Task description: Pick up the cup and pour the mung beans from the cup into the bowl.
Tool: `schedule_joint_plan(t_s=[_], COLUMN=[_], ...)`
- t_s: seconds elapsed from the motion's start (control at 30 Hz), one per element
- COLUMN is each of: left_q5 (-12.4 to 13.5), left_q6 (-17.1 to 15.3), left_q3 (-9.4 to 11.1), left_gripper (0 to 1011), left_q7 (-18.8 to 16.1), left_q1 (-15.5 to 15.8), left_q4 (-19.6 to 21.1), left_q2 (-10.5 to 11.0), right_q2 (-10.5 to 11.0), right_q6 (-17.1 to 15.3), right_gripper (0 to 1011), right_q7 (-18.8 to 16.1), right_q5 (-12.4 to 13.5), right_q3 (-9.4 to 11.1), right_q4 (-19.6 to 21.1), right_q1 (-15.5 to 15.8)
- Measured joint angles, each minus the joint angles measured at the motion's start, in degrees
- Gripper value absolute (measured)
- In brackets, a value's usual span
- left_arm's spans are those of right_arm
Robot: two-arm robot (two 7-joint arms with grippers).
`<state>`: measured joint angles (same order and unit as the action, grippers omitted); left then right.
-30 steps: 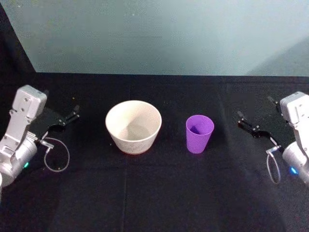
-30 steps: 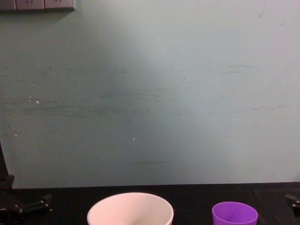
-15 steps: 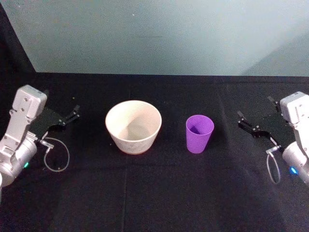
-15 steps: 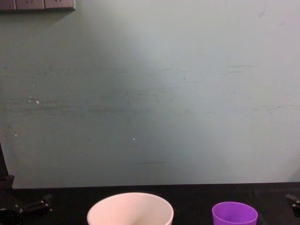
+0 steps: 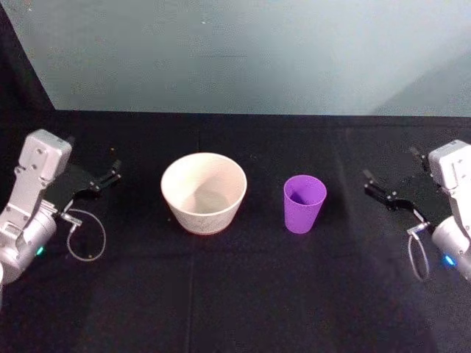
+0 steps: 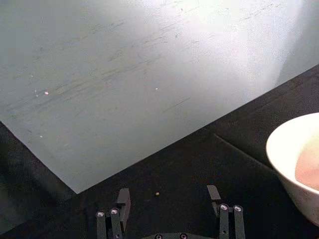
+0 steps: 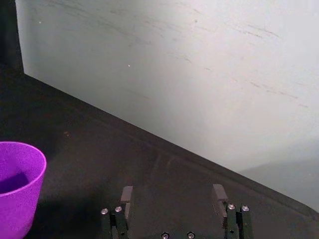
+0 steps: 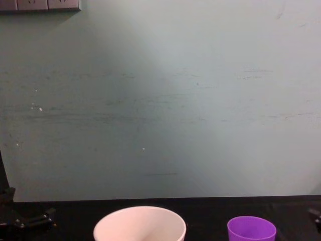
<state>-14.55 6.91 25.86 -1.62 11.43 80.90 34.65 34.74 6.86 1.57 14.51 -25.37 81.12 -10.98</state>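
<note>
The cup (image 5: 305,204) stands upright beside the bowl (image 5: 204,193) — beans presumably inside. The right gripper (image 7: 172,195), open and empty, well right of it, should be closed at mid-wall; left gripper (image 6: 168,195) parked, open.

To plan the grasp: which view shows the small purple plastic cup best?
The head view: the small purple plastic cup stands whole and upright on the black table, its mouth visible. The chest view catches its rim and upper wall; the right wrist view cuts part of it off at the picture's edge.
</note>
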Motion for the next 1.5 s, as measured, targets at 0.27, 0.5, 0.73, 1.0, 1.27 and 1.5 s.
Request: schedule_joint_plan(t_s=[0.27,0.5,0.73,1.0,1.27,1.5], left_q5=[0.0,0.0,0.0,0.0,0.0,0.0], left_q6=[0.0,0.0,0.0,0.0,0.0,0.0], left_q3=[0.0,0.0,0.0,0.0,0.0,0.0], left_gripper=[1000,1000,1000,1000,1000,1000], left_q7=[0.0,0.0,0.0,0.0,0.0,0.0], left_q1=[0.0,0.0,0.0,0.0,0.0,0.0], left_q4=[0.0,0.0,0.0,0.0,0.0,0.0], left_q2=[0.0,0.0,0.0,0.0,0.0,0.0], right_q2=[1.1,1.3,-1.0,-5.1,-9.1,-10.9], right_q6=[-3.2,-4.7,-4.1,-2.4,-1.5,0.2], right_gripper=[1003,1003,1003,1003,1003,1003], right_q7=[-2.4,-8.2,-12.6,-16.4,-17.4,-16.8], right_q5=[0.0,2.6,5.6,8.7,8.4,4.2], right_q3=[0.3,-0.6,-1.0,-0.3,-0.1,-0.9], right_q4=[2.6,6.1,7.8,5.0,0.5,-2.2], right_q1=[2.8,5.7,7.1,5.5,2.6,1.1])
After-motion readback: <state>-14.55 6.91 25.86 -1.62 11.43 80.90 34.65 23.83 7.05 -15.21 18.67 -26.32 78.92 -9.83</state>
